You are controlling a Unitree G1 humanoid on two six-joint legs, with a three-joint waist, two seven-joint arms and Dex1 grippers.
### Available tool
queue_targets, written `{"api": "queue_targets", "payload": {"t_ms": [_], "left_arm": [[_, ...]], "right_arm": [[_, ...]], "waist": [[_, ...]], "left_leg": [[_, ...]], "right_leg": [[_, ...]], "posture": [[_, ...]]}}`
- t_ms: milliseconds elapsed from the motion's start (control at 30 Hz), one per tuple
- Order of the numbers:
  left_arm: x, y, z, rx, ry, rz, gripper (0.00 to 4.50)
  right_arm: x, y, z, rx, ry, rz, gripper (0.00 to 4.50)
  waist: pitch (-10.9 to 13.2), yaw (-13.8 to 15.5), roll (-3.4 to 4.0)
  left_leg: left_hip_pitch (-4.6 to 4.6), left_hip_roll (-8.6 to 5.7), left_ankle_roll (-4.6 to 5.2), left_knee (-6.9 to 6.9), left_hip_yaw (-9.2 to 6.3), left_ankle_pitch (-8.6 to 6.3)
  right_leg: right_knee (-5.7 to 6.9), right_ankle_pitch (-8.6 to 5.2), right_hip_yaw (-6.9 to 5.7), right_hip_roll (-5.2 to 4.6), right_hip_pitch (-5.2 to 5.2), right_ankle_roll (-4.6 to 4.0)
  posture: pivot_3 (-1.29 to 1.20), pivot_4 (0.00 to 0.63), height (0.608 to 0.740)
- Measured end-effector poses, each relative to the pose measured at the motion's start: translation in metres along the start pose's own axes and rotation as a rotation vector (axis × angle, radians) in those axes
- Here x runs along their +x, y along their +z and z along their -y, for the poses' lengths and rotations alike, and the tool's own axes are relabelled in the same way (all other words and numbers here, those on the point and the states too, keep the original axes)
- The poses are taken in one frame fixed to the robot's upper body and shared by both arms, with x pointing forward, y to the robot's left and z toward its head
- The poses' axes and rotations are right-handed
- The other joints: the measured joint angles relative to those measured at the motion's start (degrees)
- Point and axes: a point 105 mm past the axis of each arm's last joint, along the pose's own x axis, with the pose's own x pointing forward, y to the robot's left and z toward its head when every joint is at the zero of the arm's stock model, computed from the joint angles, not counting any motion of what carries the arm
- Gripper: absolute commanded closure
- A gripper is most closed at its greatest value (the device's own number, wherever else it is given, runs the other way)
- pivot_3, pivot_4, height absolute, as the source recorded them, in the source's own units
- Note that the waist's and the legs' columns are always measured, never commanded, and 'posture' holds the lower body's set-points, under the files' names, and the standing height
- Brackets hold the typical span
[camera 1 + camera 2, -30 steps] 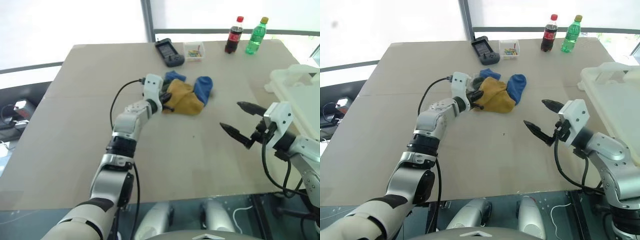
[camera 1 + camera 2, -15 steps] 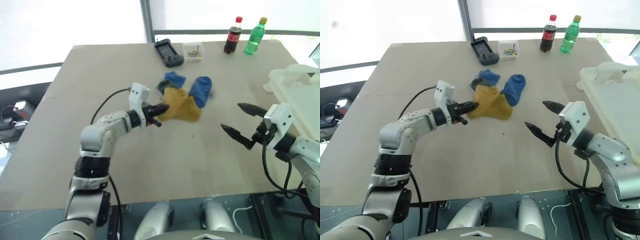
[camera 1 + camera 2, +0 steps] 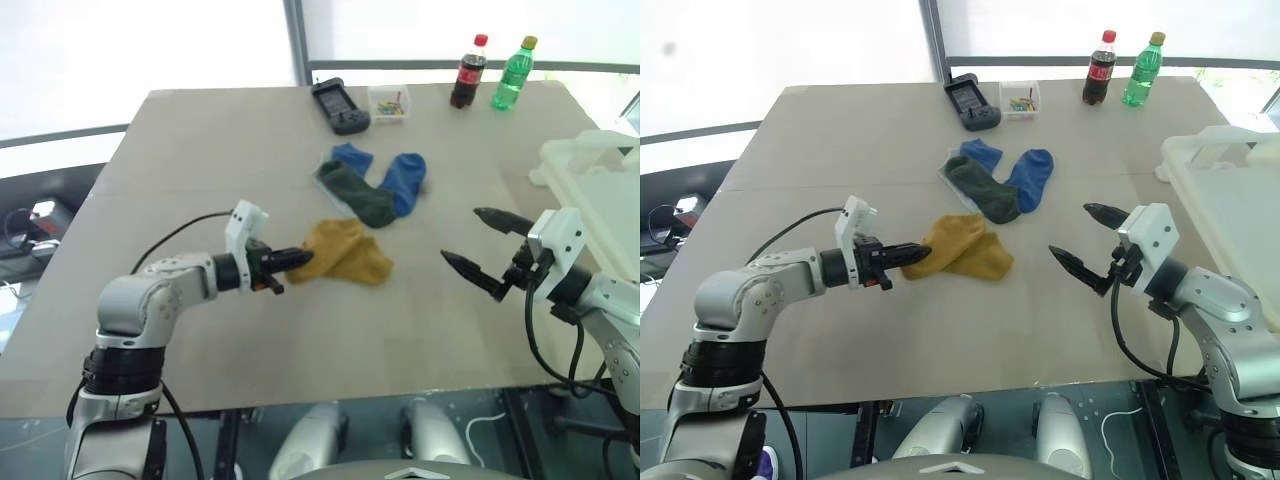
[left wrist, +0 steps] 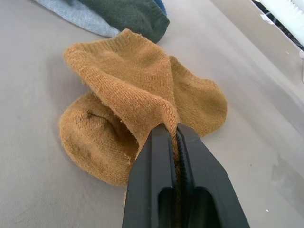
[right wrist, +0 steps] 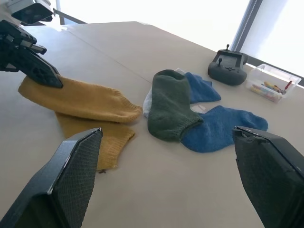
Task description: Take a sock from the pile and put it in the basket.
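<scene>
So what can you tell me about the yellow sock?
The yellow sock is a mustard ankle sock of fuzzy knit. It lies crumpled and folded over on the tan table, apart from the green and blue socks. The left gripper has its jaws shut on one edge, lifting that bit up.

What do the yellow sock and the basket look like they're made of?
Mustard sock: soft knit fabric, matte, with visible ribbed weave and a fuzzy cut edge; it folds limply where the left claw pinches it. Basket: apparently rigid translucent whitish plastic, with a smooth moulded rim.
</scene>
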Motion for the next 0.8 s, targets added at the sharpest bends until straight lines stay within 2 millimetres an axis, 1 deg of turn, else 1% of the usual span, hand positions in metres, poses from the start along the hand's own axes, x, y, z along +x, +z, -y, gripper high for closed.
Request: {"api": "queue_targets", "payload": {"t_ms": [67, 233, 300, 400, 433, 467, 567, 600, 800], "left_arm": [[-0.004, -0.003, 0.0, 0.008, -0.013, -0.025, 4.43], [-0.018, -0.027, 0.003, 0.027, -0.078, -0.176, 4.43], [-0.02, -0.028, -0.002, 0.058, -0.066, -0.193, 4.43], [-0.019, -0.022, -0.019, 0.099, 0.001, -0.178, 4.43], [-0.013, -0.013, -0.028, 0.116, 0.043, -0.143, 4.43], [-0.011, -0.009, -0.031, 0.128, 0.059, -0.126, 4.43], [-0.004, -0.004, -0.034, 0.146, 0.064, -0.089, 4.43], [-0.003, -0.003, -0.033, 0.15, 0.058, -0.083, 4.43], [-0.002, 0.004, -0.034, 0.169, 0.062, -0.064, 4.43]], "right_arm": [[0.0, -0.001, -0.001, 0.003, 0.002, -0.002, 0.0], [-0.001, -0.002, -0.002, 0.009, 0.005, -0.006, 0.0], [-0.001, -0.003, -0.002, 0.01, 0.01, -0.007, 0.0], [-0.001, -0.004, -0.004, 0.014, 0.014, -0.011, 0.0], [-0.001, -0.005, -0.004, 0.017, 0.013, -0.014, 0.0], [-0.001, -0.005, -0.005, 0.018, 0.016, -0.013, 0.0], [-0.001, -0.005, -0.004, 0.018, 0.013, -0.013, 0.0], [-0.001, -0.005, -0.004, 0.018, 0.013, -0.013, 0.0], [0.0, -0.006, -0.005, 0.022, 0.017, -0.017, 0.0]], "waist": [[0.0, -0.09, 0.0], [0.01, -0.2, 0.03], [0.0, 0.08, 0.04], [0.0, 0.21, 0.04], [0.0, 0.29, 0.05], [-0.01, 0.2, 0.03], [-0.01, -0.29, 0.03], [-0.01, -0.44, 0.03], [-0.01, -0.44, 0.03]], "left_leg": [[0.0, 0.0, 0.0, -0.03, 0.01, 0.0], [0.02, 0.03, 0.0, -0.13, 0.05, 0.0], [0.03, 0.03, 0.0, -0.13, 0.04, 0.0], [0.02, 0.02, 0.0, -0.12, -0.02, 0.0], [0.04, 0.0, 0.0, -0.11, -0.03, 0.0], [0.02, 0.0, 0.0, -0.09, -0.05, 0.0], [0.0, 0.01, 0.01, -0.1, 0.0, 0.0], [-0.01, 0.02, 0.01, -0.12, 0.0, 0.0], [0.0, 0.02, 0.01, -0.1, -0.01, 0.0]], "right_leg": [[-0.02, 0.0, 0.02, 0.0, -0.01, 0.0], [-0.06, 0.0, 0.06, 0.01, -0.03, -0.01], [-0.06, 0.0, 0.04, 0.0, -0.01, -0.01], [-0.07, 0.0, -0.03, 0.0, 0.02, -0.01], [-0.07, 0.0, -0.05, -0.01, 0.06, -0.01], [-0.09, 0.01, -0.07, -0.01, 0.06, -0.01], [-0.13, 0.01, 0.02, -0.06, 0.01, -0.01], [-0.13, 0.01, 0.02, -0.19, -0.02, -0.01], [-0.11, 0.01, 0.0, -0.18, -0.01, -0.01]], "posture": [[0.0, 0.15, 0.74], [0.0, 0.15, 0.74], [0.0, 0.15, 0.74], [0.0, 0.15, 0.74], [0.0, 0.15, 0.74], [0.0, 0.15, 0.74], [0.0, 0.15, 0.74], [0.0, 0.15, 0.74], [0.0, 0.15, 0.74]]}}
